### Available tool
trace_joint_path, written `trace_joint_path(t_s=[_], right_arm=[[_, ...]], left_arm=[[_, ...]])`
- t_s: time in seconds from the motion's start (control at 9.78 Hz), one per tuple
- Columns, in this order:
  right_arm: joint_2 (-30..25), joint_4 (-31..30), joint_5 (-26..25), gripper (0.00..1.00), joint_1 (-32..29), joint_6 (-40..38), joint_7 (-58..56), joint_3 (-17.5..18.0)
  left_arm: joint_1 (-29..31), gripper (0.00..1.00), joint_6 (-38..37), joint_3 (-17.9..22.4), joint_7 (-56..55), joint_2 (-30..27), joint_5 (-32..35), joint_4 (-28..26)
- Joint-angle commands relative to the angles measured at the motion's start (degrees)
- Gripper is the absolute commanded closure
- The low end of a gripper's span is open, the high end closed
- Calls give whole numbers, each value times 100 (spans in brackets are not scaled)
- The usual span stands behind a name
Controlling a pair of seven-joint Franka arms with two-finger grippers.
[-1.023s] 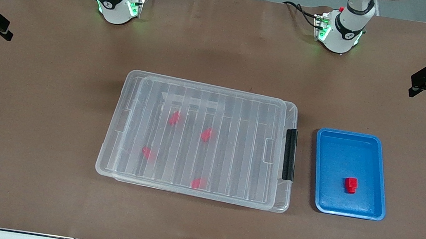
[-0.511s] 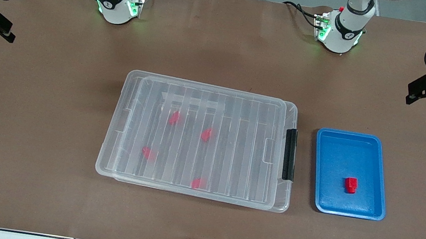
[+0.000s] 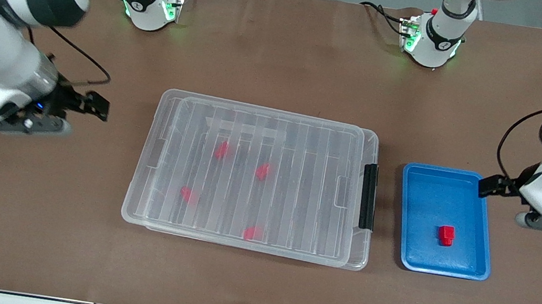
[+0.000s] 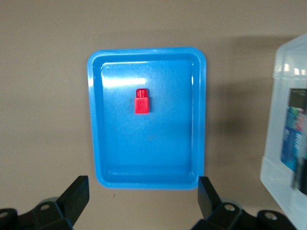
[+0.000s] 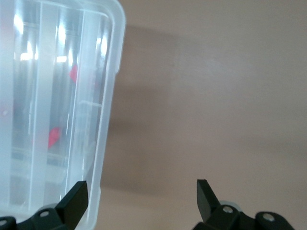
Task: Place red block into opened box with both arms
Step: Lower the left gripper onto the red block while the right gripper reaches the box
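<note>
Red block [image 3: 446, 235] in blue tray [image 3: 485, 224] (alone)

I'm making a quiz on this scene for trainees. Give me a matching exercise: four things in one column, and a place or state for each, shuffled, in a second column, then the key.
Things:
1. red block
2. box
3. left gripper
4. right gripper

Places or states:
A. open, over the blue tray's edge
B. lid on, red pieces inside
C. lies in the blue tray
D. open, beside the box at the right arm's end

Pairs: 1-C, 2-B, 3-A, 4-D
</note>
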Motion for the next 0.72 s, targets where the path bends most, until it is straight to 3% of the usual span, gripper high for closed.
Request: trace_joint_path(t_s=[0.0, 0.31, 0.61], right_arm=[[566, 108, 50, 0, 229, 400, 74, 0], [1033, 99, 50, 0, 345, 674, 65, 0], [1253, 81, 24, 0, 345, 920, 65, 0]], left_arm=[[224, 0, 1029, -20, -37, 392, 99, -686], [356, 0, 1813, -11, -81, 1420, 37, -556], [330, 1, 1885, -11, -169, 2308, 90, 15]])
